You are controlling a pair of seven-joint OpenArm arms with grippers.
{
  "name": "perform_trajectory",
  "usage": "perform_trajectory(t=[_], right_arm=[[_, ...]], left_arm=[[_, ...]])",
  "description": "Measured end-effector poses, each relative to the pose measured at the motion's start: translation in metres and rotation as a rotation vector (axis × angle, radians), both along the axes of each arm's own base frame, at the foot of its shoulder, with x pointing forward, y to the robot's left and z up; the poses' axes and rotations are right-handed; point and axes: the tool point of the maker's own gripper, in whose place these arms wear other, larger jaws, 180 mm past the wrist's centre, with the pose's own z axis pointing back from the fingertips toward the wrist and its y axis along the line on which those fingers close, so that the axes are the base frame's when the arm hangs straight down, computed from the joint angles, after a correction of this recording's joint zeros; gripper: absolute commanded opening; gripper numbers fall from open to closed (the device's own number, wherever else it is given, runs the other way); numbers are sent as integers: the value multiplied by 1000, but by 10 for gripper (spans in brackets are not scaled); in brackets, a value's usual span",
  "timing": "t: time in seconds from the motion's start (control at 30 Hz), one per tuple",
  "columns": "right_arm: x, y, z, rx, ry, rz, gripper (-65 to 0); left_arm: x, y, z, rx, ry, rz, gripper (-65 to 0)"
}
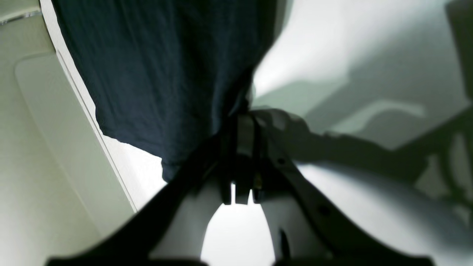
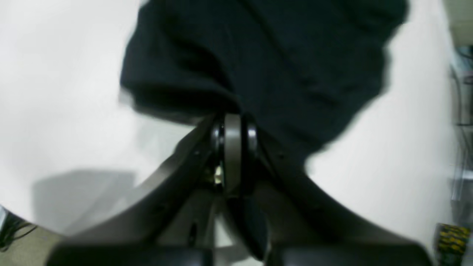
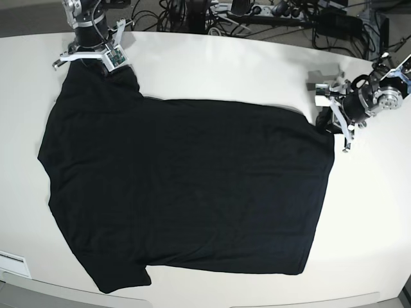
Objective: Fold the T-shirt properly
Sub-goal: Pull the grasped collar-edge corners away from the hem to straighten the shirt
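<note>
both grippers, left gripper and right gripper, sit clamped on far corners of the t-shirt, so next probably drag it flat toward the far edge.

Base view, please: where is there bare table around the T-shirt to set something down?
Bare table runs along the far edge between the two arms, above the T-shirt. More lies right of the hem, below the left gripper, and a strip along the near left edge. The far left corner is crowded by the right gripper.
</note>
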Motion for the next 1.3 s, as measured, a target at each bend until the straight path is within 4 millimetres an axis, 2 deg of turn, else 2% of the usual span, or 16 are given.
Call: perform_trajectory(t=[0.13,0.23,0.43,0.53,0.77,0.93,1.03,1.1,1.2,1.3], right_arm=[[-16,-13,18,-100,-11,0,-650],[-35,-21,23,-127,13,-25,-650],[-76,-28,13,-153,135,-50,-650],[-91,-32,13,-175,168,-59,-650],[-118,-35,10,-197,248,-59,-650],[-128,-36,10,-199,277,-58,-650],[-128,-36,10,-200,278,-58,-650],[-122,-39,16,-246,236,-43,-650],[-95,-46,32,-310,101,-52,-650],[-73,-45,38,-315,20,-46,-650]], left_arm=[[-17,-5,12,-5,49,-29,-650],[-36,-15,22,-11,72,-81,-650],[-75,-19,30,48,109,-90,-650],[-88,-18,33,63,102,-64,-650],[-125,-29,30,91,115,-42,-650],[-150,-32,28,117,105,-74,-650],[-149,-31,30,130,68,-82,-650],[-141,-33,34,124,23,-90,-650],[-110,-38,50,94,-112,-70,-650],[-73,-42,72,46,-251,-10,-650]])
